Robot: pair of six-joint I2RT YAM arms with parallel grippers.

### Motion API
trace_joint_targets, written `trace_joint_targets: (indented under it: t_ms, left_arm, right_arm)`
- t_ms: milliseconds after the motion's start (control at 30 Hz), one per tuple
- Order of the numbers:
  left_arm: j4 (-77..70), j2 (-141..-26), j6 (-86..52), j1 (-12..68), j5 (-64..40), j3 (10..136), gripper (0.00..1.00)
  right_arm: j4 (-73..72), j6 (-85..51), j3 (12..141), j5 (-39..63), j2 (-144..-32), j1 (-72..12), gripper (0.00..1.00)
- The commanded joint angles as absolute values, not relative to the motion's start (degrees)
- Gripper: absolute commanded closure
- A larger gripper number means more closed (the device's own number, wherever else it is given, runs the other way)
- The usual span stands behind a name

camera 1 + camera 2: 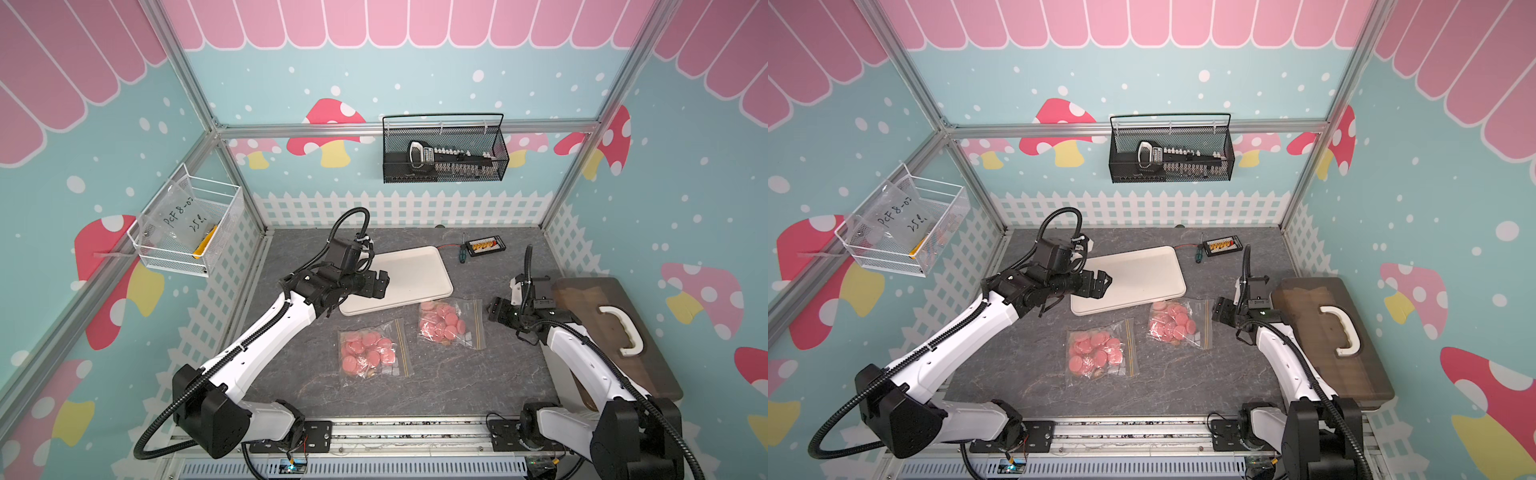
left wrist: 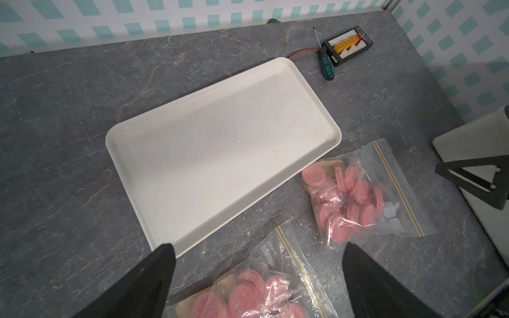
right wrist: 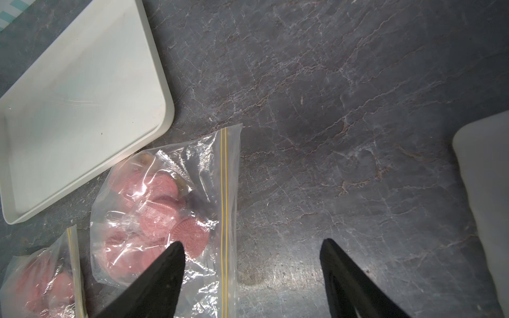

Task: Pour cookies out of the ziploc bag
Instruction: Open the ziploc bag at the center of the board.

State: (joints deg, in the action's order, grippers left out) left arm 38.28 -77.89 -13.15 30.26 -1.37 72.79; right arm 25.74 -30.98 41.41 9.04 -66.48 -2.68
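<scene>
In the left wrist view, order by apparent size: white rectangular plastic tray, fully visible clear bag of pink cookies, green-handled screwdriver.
1. white rectangular plastic tray
2. clear bag of pink cookies
3. green-handled screwdriver, smallest though farthest from the camera

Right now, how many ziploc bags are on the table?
2. The front bag lies nearer the robot's base; the rear bag lies farther back, to the robot's right, by a corner of the white tray. None seems hidden.

Open gray tabletop [image 1: 436,386] in front of both ziploc bags [image 1: 372,353]; white tray [image 1: 415,274] just behind them, dark case [image 1: 660,374] at right.
</scene>
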Motion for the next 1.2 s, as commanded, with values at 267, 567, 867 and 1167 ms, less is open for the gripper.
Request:
trace_joint_targets:
  t_ms: [267,567,867,1167]
  left_arm:
    - [39.53,-81.68,-15.82,34.9,-5.18,76.84,0.01]
    - [39.6,-85.13,-14.77,38.29,-6.07,79.6,0.01]
    - [39.43,-86.48,-15.12,39.97,-5.89,79.98,0.01]
    - [39.07,-86.84,-15.47,40.96,-5.8,79.79,0.01]
  right_arm:
    - [26.51,-32.34,37.4,7.24,-68.54,-2.55,0.27]
    - [24.94,-31.94,36.78,5.17,-70.58,-2.37,0.28]
    - [22.07,-30.85,36.89,7.79,-73.01,-2.37,0.29]
    - [18.32,-30.76,36.13,11.09,-75.97,-2.37,0.29]
